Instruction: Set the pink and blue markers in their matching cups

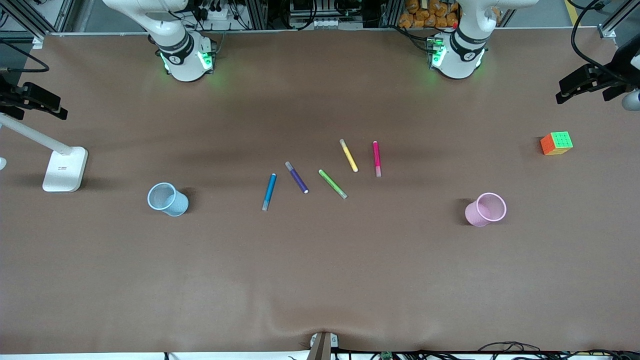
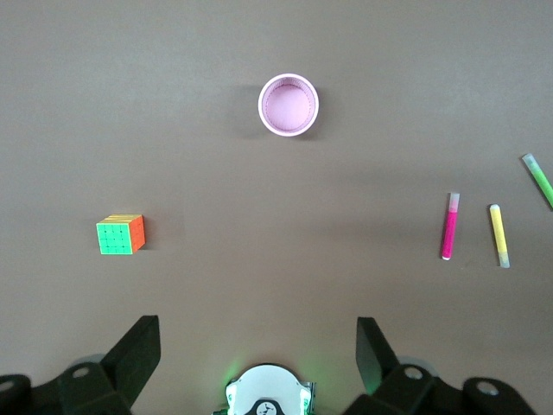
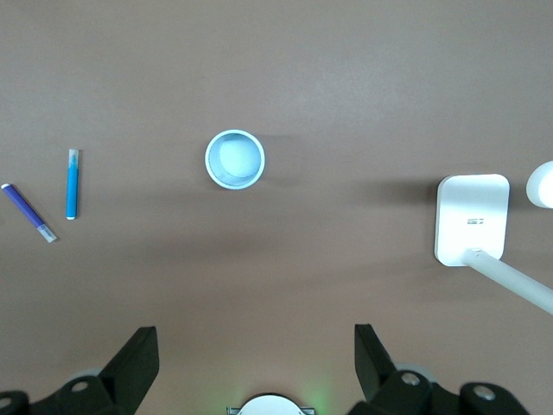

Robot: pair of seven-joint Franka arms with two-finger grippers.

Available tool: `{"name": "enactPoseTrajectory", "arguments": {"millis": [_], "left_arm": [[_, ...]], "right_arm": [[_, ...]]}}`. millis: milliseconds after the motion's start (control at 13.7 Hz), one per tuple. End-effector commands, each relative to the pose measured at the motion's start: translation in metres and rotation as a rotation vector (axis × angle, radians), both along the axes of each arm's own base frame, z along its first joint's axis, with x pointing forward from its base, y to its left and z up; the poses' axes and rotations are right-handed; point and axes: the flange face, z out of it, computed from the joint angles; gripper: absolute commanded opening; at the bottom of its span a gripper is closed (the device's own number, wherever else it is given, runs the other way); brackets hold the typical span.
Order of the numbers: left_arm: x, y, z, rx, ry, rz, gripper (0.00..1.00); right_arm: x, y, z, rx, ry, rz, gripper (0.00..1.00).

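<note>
The pink marker (image 1: 376, 158) (image 2: 449, 226) and the blue marker (image 1: 269, 191) (image 3: 73, 183) lie flat near the table's middle, at either end of a loose row of markers. The pale pink cup (image 1: 485, 209) (image 2: 289, 105) stands upright toward the left arm's end. The pale blue cup (image 1: 168, 199) (image 3: 234, 159) stands upright toward the right arm's end. Both cups are empty. My left gripper (image 2: 257, 322) hangs high over the table near its own base, open and holding nothing. My right gripper (image 3: 255, 329) does the same near its base. Both hands show in the front view.
Purple (image 1: 296, 177), green (image 1: 332, 183) and yellow (image 1: 348, 155) markers lie between the blue and pink ones. A colourful cube (image 1: 556, 143) sits toward the left arm's end, farther from the front camera than the pink cup. A white stand base (image 1: 65, 169) sits beside the blue cup.
</note>
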Motion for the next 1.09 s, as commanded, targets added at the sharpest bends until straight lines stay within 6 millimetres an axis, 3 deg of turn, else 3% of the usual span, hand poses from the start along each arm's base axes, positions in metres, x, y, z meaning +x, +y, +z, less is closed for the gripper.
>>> {"name": "enactPoseTrajectory", "arguments": {"millis": [0, 365, 1022], "left_arm": [[0.002, 0.001, 0.005, 0.012, 0.006, 0.003, 1.0], [0.003, 0.0, 0.006, 0.014, 0.003, 0.003, 1.0], [0.019, -0.018, -0.014, 0.002, 0.041, -0.013, 1.0]], "right_arm": [[-0.007, -0.001, 0.006, 0.016, -0.005, 0.008, 1.0], [-0.007, -0.001, 0.006, 0.016, -0.005, 0.008, 1.0], [-0.008, -0.001, 0.004, 0.016, -0.001, 0.01, 1.0]]}}
